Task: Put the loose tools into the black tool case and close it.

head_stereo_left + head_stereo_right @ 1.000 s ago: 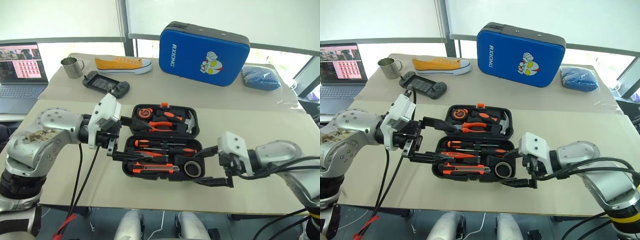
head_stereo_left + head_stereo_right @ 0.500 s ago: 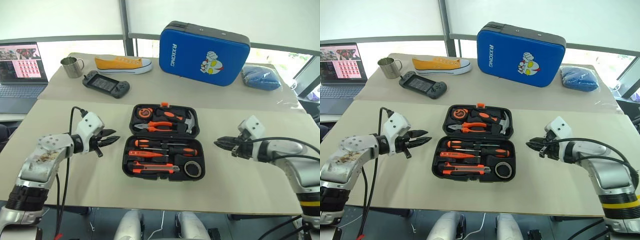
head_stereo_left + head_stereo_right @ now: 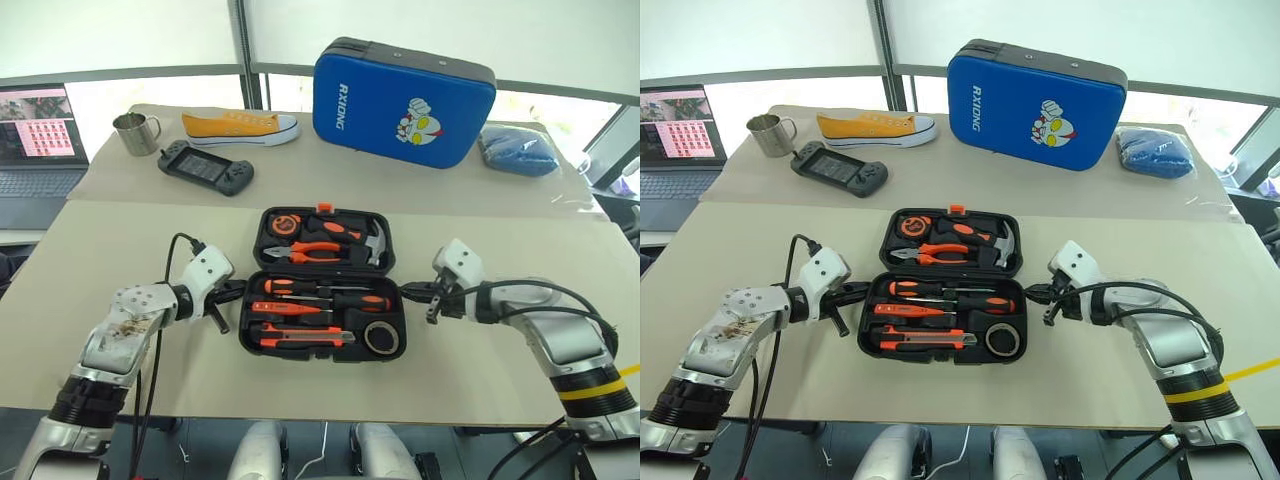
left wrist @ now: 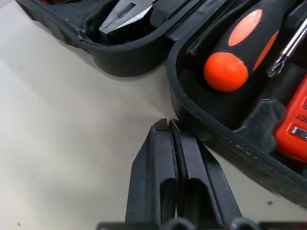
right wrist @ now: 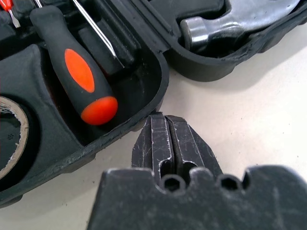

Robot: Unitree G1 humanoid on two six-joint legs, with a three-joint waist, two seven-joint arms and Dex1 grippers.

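The black tool case (image 3: 325,267) lies open in the middle of the table. Its near half holds two screwdrivers (image 3: 330,288), a slim orange tool (image 3: 278,308), a utility knife (image 3: 300,337) and a tape roll (image 3: 380,338). Pliers and a hammer (image 5: 216,26) lie in the far half. My left gripper (image 3: 236,292) is shut and empty, low on the table, with its tips (image 4: 169,125) at the near half's left rim. At the right rim my right gripper (image 3: 408,292) is also shut and empty, beside a screwdriver handle (image 5: 81,81).
A big blue cartoon case (image 3: 404,90) stands at the back. A yellow shoe (image 3: 238,126), a metal mug (image 3: 130,133) and a game controller (image 3: 207,167) lie back left. A laptop (image 3: 40,140) sits far left, a blue cloth (image 3: 520,152) back right.
Both grippers were open above the case a second ago. They shut, dropped to the table on either side, then moved inward until their tips reached the near half's side rims.
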